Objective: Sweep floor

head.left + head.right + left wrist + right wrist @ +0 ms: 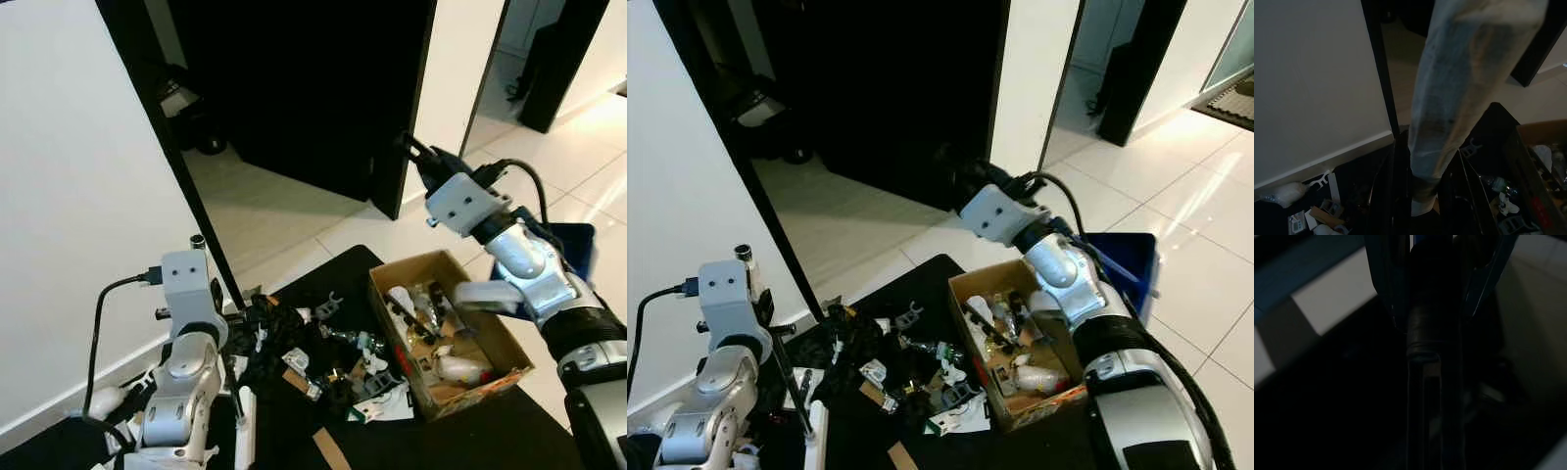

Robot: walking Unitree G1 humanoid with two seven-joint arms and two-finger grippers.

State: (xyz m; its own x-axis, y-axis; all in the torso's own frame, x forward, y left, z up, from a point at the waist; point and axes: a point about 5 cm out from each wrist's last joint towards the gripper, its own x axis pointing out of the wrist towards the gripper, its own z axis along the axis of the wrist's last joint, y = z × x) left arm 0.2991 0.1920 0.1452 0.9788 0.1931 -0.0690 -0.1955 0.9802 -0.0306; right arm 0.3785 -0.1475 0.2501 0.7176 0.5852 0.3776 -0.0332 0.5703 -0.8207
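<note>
Scattered litter [343,367] lies on a black mat [509,431] on the tiled floor. My left gripper [1425,196] is raised at the mat's left edge, its black fingers [1393,191] shut on a pale, worn handle [1464,73] that rises towards the camera. My right gripper [413,149] is raised towards the dark doorway, shut on a dark rod-like handle [1432,333]. A blue dustpan [1129,260] sits on the tiles behind the right forearm.
An open cardboard box [495,333] with trash in it stands on the mat's right side. A white wall [69,196] and black door frame [167,147] are close on the left. Open tiled floor [1205,225] stretches to the right.
</note>
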